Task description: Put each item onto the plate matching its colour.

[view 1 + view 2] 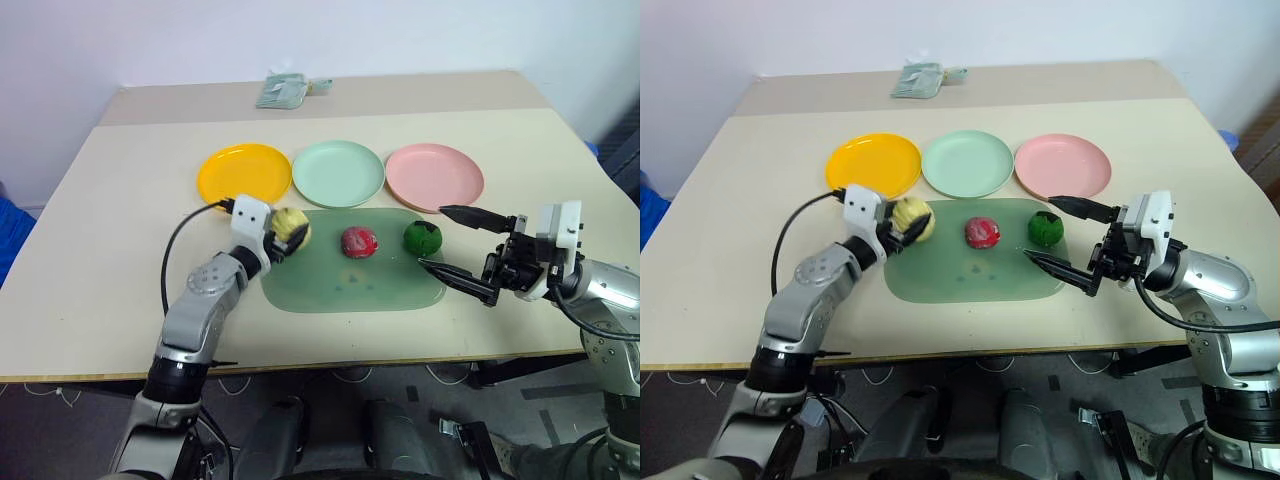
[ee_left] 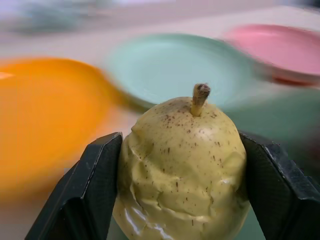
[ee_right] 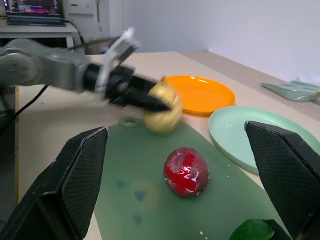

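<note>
At the left of the table the left gripper (image 1: 290,238) has its two black fingers pressed against either side of the yellow pear (image 1: 293,228), which is held above the left end of the green mat (image 1: 350,285), just in front of the orange plate (image 1: 244,172). In the left wrist view the pear fills the gap between the pads, stem up, gripped across its widest part. Its skin looks dented and crinkled, so it is probably a light, hollow plastic toy that gives a little under pressure; a hold across the belly, as here, seems safer than one near the narrow stem end, where it could squirt out. The orange plate is its likely match. Further right, the mint green plate (image 1: 338,172) stands in the middle of the row, touching neither neighbour closely enough to tell. In front of it the shiny red ball (image 1: 359,241) rests in the middle of the mat; its glossy, round surface looks slippery and would need a centred pinch. Next comes the dark green ball (image 1: 423,236) at the mat's right end, just before the pink plate (image 1: 435,176); its surface seems rougher and easier to hold. At the far right the right gripper (image 1: 452,243) holds nothing, its fingers spread wide, near the green ball but apart from it.
</note>
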Action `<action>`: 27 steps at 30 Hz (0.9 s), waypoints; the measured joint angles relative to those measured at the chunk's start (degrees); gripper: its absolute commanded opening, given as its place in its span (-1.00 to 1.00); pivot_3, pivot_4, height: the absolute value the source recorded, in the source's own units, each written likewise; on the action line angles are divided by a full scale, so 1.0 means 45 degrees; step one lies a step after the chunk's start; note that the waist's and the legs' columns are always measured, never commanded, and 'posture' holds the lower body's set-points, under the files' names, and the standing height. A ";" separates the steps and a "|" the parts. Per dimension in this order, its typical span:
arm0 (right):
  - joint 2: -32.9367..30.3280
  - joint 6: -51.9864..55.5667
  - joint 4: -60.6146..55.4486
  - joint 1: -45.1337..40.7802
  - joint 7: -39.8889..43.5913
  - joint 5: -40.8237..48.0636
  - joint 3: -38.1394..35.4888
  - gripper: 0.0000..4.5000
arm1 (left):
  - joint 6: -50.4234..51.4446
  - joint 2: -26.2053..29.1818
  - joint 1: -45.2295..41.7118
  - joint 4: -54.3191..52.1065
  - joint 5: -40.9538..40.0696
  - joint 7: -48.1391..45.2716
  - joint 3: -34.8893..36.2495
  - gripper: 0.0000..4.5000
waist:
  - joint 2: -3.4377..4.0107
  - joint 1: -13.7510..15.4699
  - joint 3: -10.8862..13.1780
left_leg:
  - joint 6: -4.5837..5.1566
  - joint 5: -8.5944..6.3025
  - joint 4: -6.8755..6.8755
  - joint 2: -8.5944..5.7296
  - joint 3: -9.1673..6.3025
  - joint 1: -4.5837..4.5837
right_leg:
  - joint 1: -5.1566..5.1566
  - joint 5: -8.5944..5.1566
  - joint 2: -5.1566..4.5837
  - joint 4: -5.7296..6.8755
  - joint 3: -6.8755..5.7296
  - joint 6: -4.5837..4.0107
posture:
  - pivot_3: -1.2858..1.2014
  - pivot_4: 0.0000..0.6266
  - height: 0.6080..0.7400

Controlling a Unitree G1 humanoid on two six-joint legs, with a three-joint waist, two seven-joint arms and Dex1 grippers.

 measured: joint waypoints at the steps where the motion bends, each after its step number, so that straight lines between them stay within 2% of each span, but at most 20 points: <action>1: 0.0067 -0.0025 0.0004 -0.0017 -0.0065 -0.0031 0.0026 1.00 | -0.0195 -0.0220 -0.0925 0.1003 0.0223 0.0922 0.0529 0.33 | -0.0003 0.0021 0.0000 | 0.0000 0.0000 0.0007 0.0000 -0.0001 -0.0001 | 0.0000 0.0001 0.0004 0.0001 -0.0002 0.0002 | 0.03 -0.52 1.00; 6: 0.0295 -0.0086 0.0093 -0.0121 -0.0242 -0.0194 0.0228 1.00 | -0.1361 -0.0643 -0.3125 0.3945 0.0324 0.2346 0.2050 0.33 | -0.0006 0.0115 -0.0001 | -0.0049 0.0028 0.0013 -0.0014 0.0018 -0.0004 | -0.0001 0.0003 -0.0001 -0.0005 0.0000 0.0013 | 0.03 -0.52 1.00; 13: 0.0515 -0.0154 0.0143 -0.0219 -0.0459 -0.0273 0.0407 1.00 | -0.3992 -0.0815 -0.6463 1.1060 0.0094 0.2369 0.3273 0.33 | -0.0034 0.0276 0.0015 | -0.0014 0.0007 0.0110 -0.0022 0.0007 -0.0038 | 0.0013 0.0026 0.0002 0.0007 -0.0017 0.0049 | 0.03 -0.52 1.00; 15: 0.0544 -0.0184 0.0142 -0.0216 -0.0495 -0.0307 0.0409 1.00 | -0.4667 -0.0774 -0.7075 1.2411 0.0096 0.2123 0.3400 0.73 | -0.0033 0.0249 0.0015 | -0.0010 0.0004 0.0127 -0.0028 0.0014 -0.0040 | 0.0022 0.0032 -0.0001 -0.0001 -0.0013 0.0061 | 0.03 -0.52 1.00; 17: 0.0571 -0.0207 0.0139 -0.0209 -0.0567 -0.0334 0.0408 1.00 | -0.5250 -0.0779 -0.7248 1.3217 0.0097 0.1776 0.3462 0.99 | -0.0034 0.0239 0.0015 | -0.0008 0.0002 0.0131 -0.0030 0.0018 -0.0040 | 0.0022 0.0033 -0.0004 -0.0002 -0.0009 0.0064 | 0.03 -0.52 1.00; 22: 0.0605 -0.0226 0.0046 0.0060 -0.0783 -0.0344 0.0395 1.00 | -0.5511 -0.0854 -0.7201 1.3385 0.0025 0.1417 0.3470 0.99 | -0.0034 0.0233 0.0016 | -0.0008 0.0002 0.0131 -0.0026 0.0016 -0.0044 | 0.0014 0.0033 -0.0002 0.0007 -0.0006 0.0064 | 0.03 -0.52 1.00; 25: 0.0620 -0.0249 -0.0052 0.0266 -0.0908 -0.0352 0.0385 1.00 | -0.5299 -0.0848 -0.6522 1.1753 -0.0122 0.1013 0.3410 0.99 | -0.0032 0.0208 0.0015 | -0.0009 0.0002 0.0129 -0.0026 0.0020 -0.0044 | 0.0012 0.0033 -0.0002 0.0009 0.0005 0.0064 | 0.03 -0.52 1.00; 27: 0.0623 -0.0257 -0.0104 0.0305 -0.0981 -0.0353 0.0346 1.00 | -0.4670 -0.0827 -0.5479 0.9655 -0.0358 0.0359 0.3199 0.99 | -0.0029 0.0187 0.0013 | -0.0010 0.0002 0.0128 -0.0024 0.0023 -0.0044 | 0.0008 0.0033 -0.0001 0.0013 0.0014 0.0064 | 0.03 -0.52 1.00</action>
